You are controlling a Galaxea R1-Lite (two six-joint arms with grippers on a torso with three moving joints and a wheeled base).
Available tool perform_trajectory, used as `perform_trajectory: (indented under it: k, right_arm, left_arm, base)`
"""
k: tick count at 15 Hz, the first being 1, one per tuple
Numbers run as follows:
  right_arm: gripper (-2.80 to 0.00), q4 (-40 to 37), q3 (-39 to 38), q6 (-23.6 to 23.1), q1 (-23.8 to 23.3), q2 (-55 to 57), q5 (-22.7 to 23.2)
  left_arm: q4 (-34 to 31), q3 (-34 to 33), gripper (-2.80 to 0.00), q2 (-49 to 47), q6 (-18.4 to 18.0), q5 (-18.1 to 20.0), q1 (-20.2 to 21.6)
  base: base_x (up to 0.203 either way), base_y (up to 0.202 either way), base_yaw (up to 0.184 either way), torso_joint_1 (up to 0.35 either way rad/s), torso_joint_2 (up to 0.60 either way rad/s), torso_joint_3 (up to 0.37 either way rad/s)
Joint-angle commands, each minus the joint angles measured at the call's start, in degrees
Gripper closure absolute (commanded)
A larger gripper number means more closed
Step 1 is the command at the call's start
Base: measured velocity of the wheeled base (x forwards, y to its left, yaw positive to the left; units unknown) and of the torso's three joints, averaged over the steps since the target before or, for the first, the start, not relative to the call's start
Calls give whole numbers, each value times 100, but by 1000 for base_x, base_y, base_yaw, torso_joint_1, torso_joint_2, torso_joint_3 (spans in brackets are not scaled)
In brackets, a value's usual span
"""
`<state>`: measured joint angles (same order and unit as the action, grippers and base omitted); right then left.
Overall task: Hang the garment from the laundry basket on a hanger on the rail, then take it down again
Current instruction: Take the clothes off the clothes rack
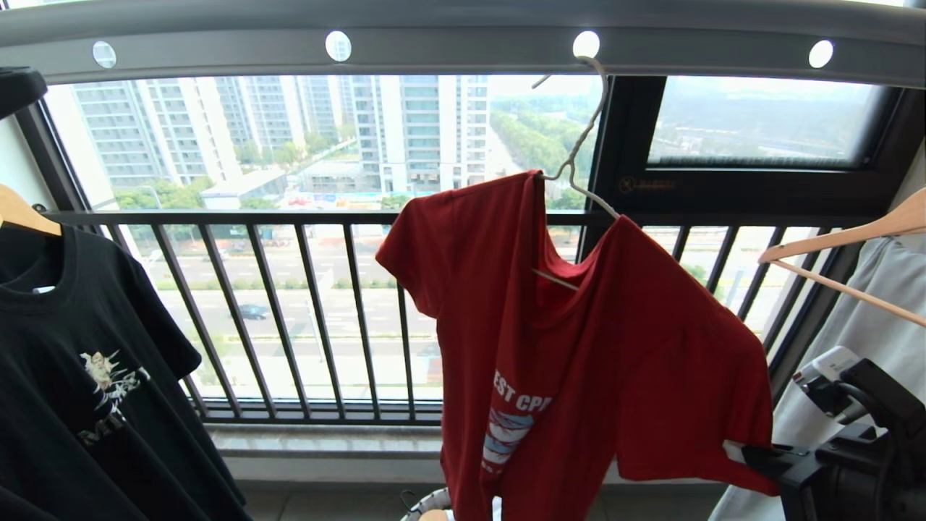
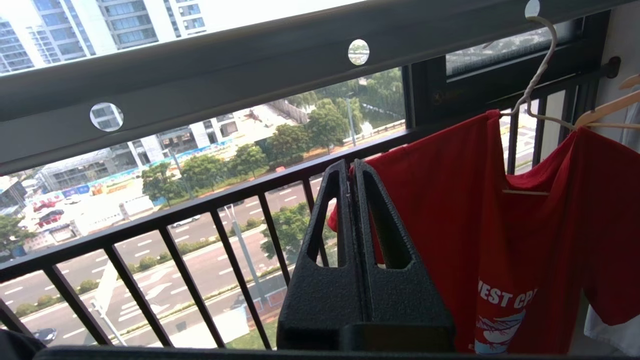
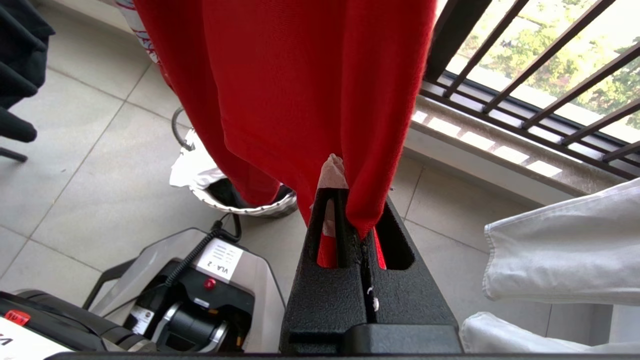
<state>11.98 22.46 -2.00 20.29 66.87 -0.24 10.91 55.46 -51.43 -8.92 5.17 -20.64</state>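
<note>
The red garment hangs crookedly on the thin wire hanger. The hanger's hook sits in a hole of the grey rail. My right gripper is low at the right, shut on the hem of a sleeve of the garment, with red cloth pinched between the fingers of the right gripper. My left gripper is shut with nothing in it, up at the far left, well away from the garment. The laundry basket stands on the floor under the garment, and its rim peeks in at the bottom.
A black printed T-shirt hangs at the left on a wooden hanger. A white garment hangs at the right on another wooden hanger. The black barred window railing runs behind. My base is on the tiled floor below.
</note>
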Motion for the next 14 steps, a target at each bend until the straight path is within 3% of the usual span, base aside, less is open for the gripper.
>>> perform_trajectory:
  k: [1,14]
  right_arm:
    - [0,6,-37,-11,2,-7,-2]
    - [0,14,-391,-248,11,143,7]
  left_arm:
    - [8,0,0,2,-4,2,0]
    - [8,-8,0,19,-4,10,5]
  base:
    - [0,0,0,0,0,0]
    - [0,0,0,0,0,0]
